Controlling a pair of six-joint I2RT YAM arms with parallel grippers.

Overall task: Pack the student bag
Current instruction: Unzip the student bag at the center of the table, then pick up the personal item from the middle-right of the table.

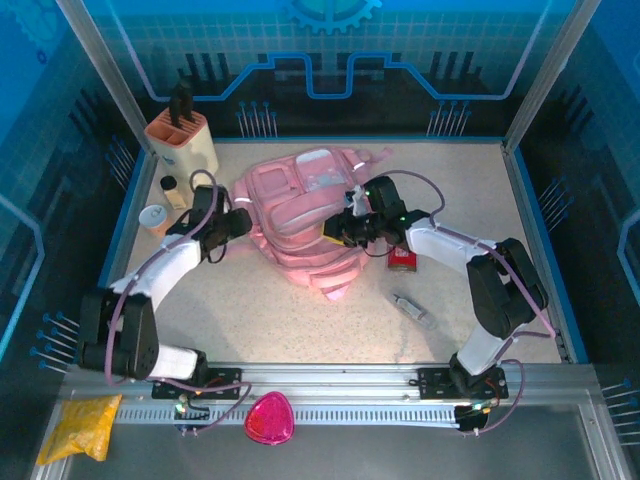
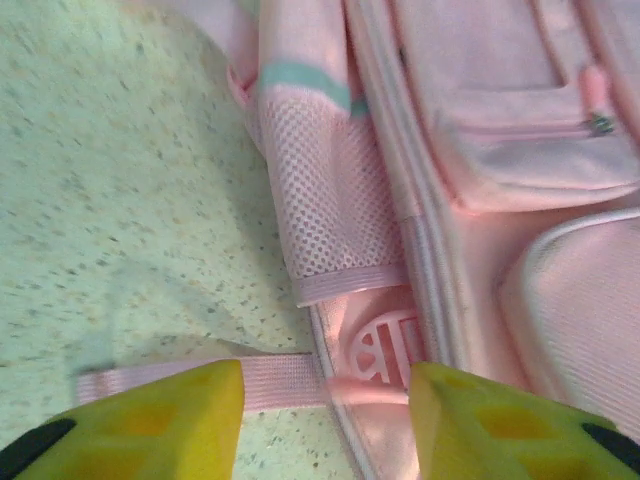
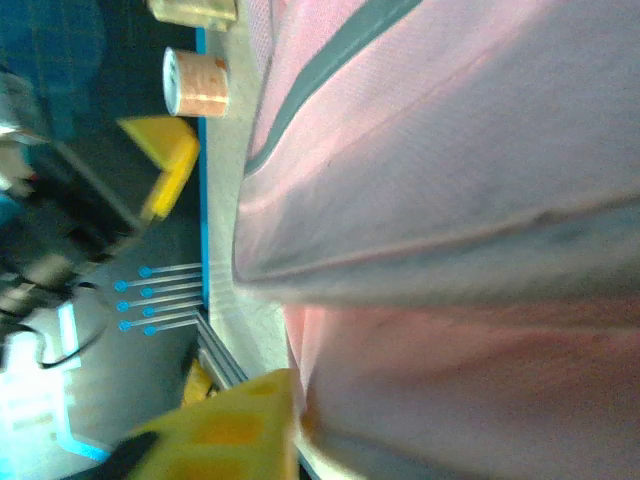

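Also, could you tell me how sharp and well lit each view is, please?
Top external: sharp, evenly lit, blue-tinted; large soft pink fabric backpack clear. Left wrist: mesh side pocket fairly sharp, yellow fingers blurred close up. Right wrist: backpack fabric soft, out of focus.

From the near edge of the table (image 1: 280, 310), the left arm (image 1: 165, 270) and the right arm (image 1: 450, 245) angle inward toward its middle. The left gripper (image 2: 325, 385) has its yellow fingers (image 2: 170, 420) clearly apart. Of the right gripper (image 1: 338, 230), one finger (image 3: 230, 425) shows, possibly slightly parted from the other.

Speckled beige table (image 1: 280, 320), blue circuit-print walls (image 1: 400, 40)
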